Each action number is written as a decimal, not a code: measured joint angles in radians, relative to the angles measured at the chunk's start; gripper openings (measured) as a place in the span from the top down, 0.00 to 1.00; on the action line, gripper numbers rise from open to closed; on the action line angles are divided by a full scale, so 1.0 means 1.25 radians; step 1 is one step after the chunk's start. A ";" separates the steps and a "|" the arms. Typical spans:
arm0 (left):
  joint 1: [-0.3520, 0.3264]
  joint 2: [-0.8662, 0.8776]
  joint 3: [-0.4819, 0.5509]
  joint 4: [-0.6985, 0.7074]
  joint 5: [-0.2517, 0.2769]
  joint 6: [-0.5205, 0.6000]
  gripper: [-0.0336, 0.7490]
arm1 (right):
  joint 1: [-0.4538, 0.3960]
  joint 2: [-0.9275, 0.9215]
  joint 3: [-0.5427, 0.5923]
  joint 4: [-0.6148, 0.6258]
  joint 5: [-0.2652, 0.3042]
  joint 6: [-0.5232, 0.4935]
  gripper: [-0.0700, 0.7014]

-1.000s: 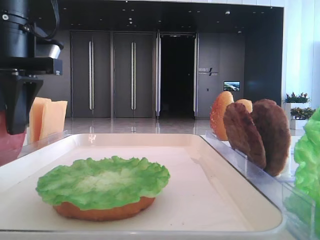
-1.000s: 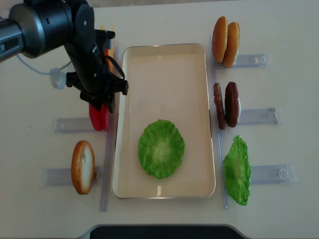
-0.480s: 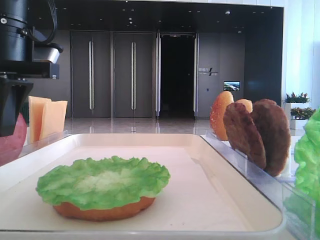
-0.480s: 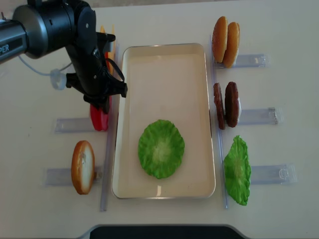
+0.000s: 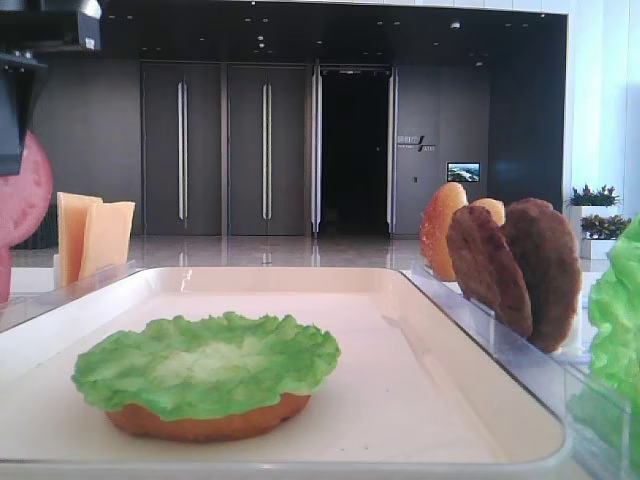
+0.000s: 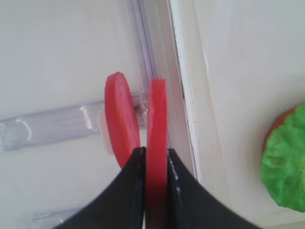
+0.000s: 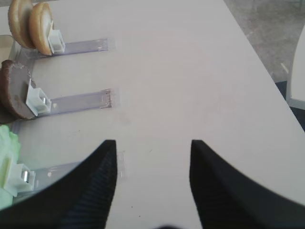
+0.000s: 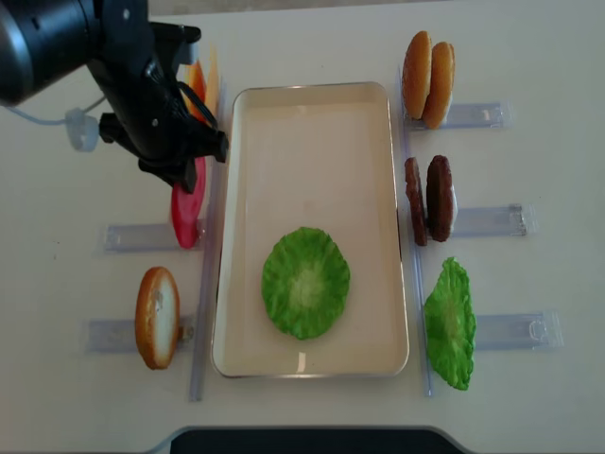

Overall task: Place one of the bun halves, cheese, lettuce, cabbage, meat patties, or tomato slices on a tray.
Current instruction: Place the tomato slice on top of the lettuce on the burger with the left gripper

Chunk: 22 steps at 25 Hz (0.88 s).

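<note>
Red tomato slice (image 6: 156, 143) sits clenched edge-on in my left gripper (image 6: 153, 191), left of the tray (image 8: 312, 132); a second slice (image 6: 121, 126) stands beside it. My right gripper (image 7: 151, 162) is about half open. No readable writing.

1. Bun half (image 5: 205, 422): mostly covered by the lettuce (image 5: 205, 365) lying on it.
2. Loose lettuce leaf (image 5: 618, 315) right of the tray (image 5: 480, 395): cut off by the frame edge.
3. Held tomato slice (image 6: 156, 157): lower part hidden between the jaws.

Two tomato slices (image 6: 125, 121), two meat patties (image 8: 428, 199)
</note>
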<state>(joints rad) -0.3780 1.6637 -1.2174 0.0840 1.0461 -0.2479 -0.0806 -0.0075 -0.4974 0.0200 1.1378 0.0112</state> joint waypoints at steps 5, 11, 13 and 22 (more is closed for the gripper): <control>0.000 -0.044 0.000 -0.009 0.026 0.000 0.88 | 0.000 0.000 0.000 0.000 0.000 0.000 0.43; 0.000 -0.047 0.000 -0.019 0.041 0.000 0.88 | 0.000 0.000 0.000 0.000 0.000 0.000 0.43; 0.000 -0.047 0.000 -0.020 0.054 0.000 0.88 | 0.000 0.000 0.000 0.000 0.000 0.000 0.43; 0.000 -0.133 0.102 -0.033 0.055 0.003 0.88 | 0.000 0.000 0.000 0.001 0.000 0.000 0.43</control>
<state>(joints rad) -0.3780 1.4974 -1.0896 0.0422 1.1154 -0.2436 -0.0806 -0.0075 -0.4974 0.0208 1.1378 0.0112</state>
